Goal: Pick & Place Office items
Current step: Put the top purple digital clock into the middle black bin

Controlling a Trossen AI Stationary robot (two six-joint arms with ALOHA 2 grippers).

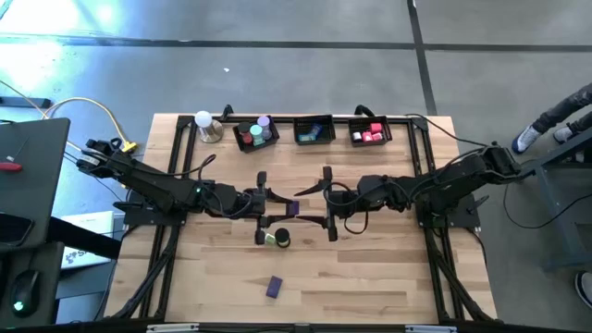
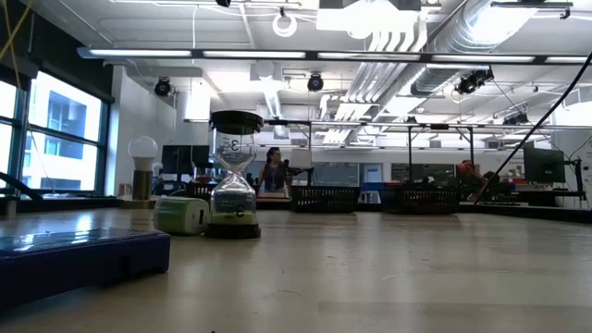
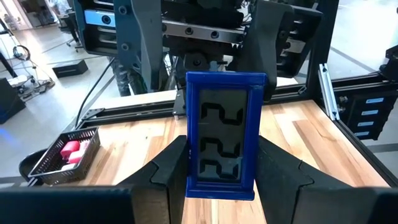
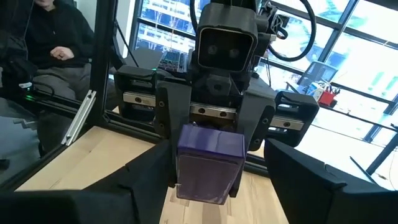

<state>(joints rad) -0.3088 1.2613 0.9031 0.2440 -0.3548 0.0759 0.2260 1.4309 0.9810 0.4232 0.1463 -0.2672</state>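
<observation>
High over the middle of the table, a blue-purple block (image 1: 292, 208) with a grey window in its face (image 3: 219, 140) hangs between my two grippers. My left gripper (image 1: 277, 209) (image 3: 221, 186) comes from the table's left and is shut on it. My right gripper (image 1: 319, 205) (image 4: 214, 193) faces it from the right and is open. Its fingers (image 4: 134, 186) stand on either side of the block (image 4: 210, 163), and I cannot see them touch it. Another purple block (image 1: 274, 288) lies flat near the front edge. My left gripper pinches the block's two narrow sides (image 3: 188, 171) between its two fingers, at the end of the block nearest the wrist. The fingers come level from the table's left. The block is lifted clear of the table and sticks out past the fingertips toward the right gripper.
An hourglass (image 2: 234, 176) and a small green-white item (image 2: 180, 215) stand on the table just nearer than the grippers (image 1: 277, 239). Three black trays (image 1: 314, 130) holding small items line the far edge, beside a white ball on a metal base (image 1: 205, 124). A person (image 4: 50, 56) sits beyond the table.
</observation>
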